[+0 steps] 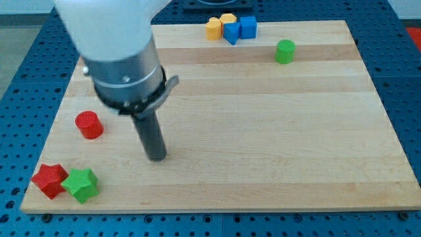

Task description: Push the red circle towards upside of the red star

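The red circle [88,124] stands on the wooden board near its left edge. The red star [49,180] lies at the board's bottom left corner, below and left of the circle. A green star [81,184] touches the red star's right side. My tip [156,157] rests on the board to the right of the red circle and a little lower, apart from it by a clear gap.
At the view's top, two yellow blocks [214,28] and two blue blocks [247,27] form a cluster. A green circle [285,51] stands to their lower right. The arm's grey body [122,59] covers the board's upper left.
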Action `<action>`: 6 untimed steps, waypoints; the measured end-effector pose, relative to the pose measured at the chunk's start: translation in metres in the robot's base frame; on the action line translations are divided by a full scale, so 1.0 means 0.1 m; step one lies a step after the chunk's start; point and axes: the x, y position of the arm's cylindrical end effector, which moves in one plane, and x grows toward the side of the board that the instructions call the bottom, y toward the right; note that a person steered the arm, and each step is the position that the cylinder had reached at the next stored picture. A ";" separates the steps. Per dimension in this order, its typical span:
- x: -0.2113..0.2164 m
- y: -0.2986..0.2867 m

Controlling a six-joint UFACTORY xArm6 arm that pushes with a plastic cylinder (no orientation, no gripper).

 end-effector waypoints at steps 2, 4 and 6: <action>-0.56 -0.53; -0.57 -1.21; -0.55 -1.41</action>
